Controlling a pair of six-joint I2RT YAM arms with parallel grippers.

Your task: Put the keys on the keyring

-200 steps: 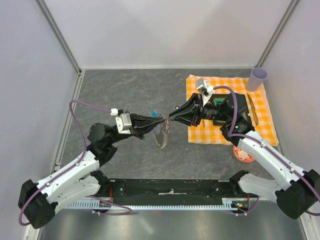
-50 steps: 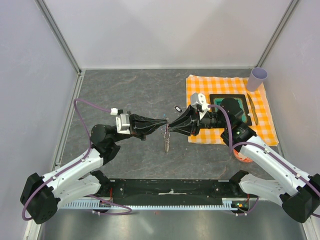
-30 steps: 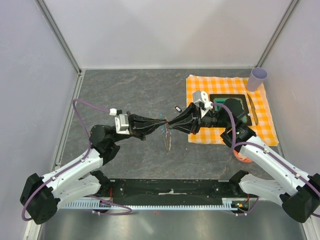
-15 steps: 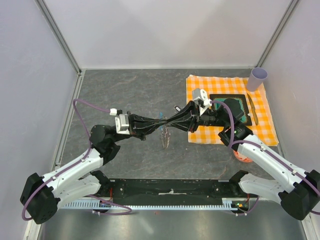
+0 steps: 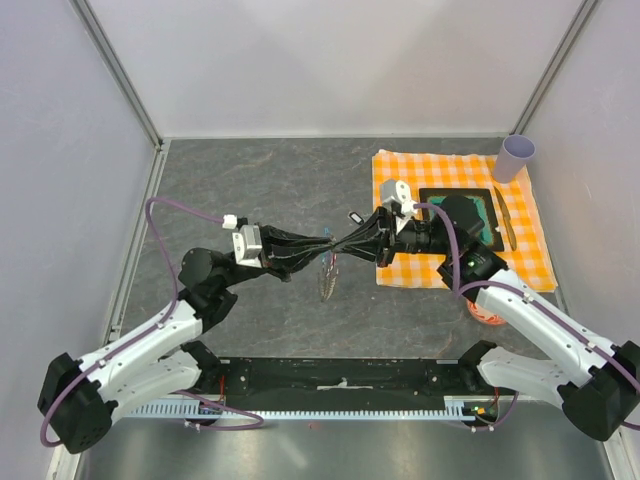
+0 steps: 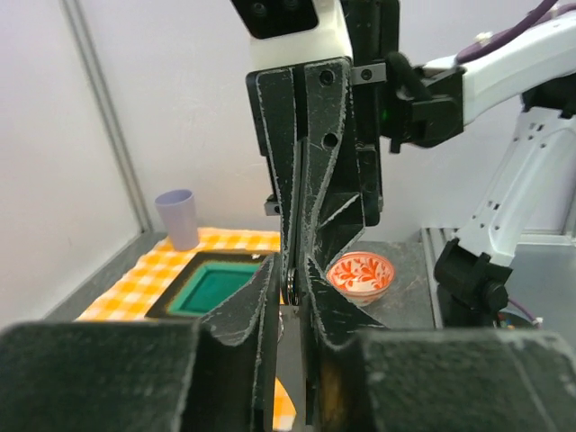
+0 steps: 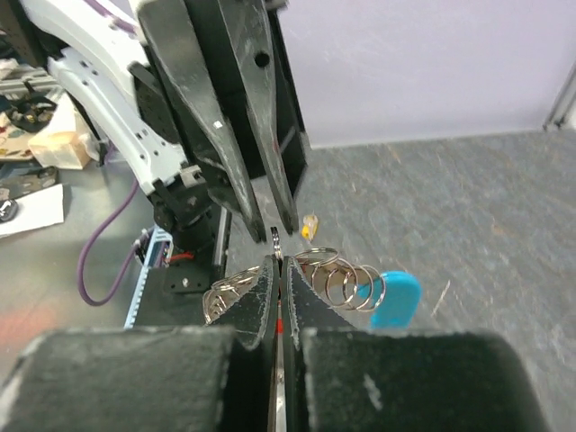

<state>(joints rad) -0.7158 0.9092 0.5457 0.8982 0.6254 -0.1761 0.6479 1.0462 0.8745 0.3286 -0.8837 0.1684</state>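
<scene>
- Right gripper (image 7: 279,266): fingers pressed together, thin red sliver pinched between them. I read that as part of the keyring of fine grey metal loops with a curved blue plastic piece.
- Left gripper (image 6: 290,275): fingers almost closed but opening, nothing clearly held.
- Both grippers meet tip to tip in mid-air over the grey table (image 5: 250,180), just left of the orange checked cloth (image 5: 525,262).
- Progress: keyring being passed from the left gripper to the right. Key not seen on the ring, so threading is not yet done.
- Keyring look: overlapping shiny loops hang slack below the tips (image 5: 327,280), with the blue piece (image 7: 396,299) at one end.
- Further out: tiny yellow object (image 7: 309,227) and small black-and-white fob (image 5: 354,217) lie on the table.
</scene>
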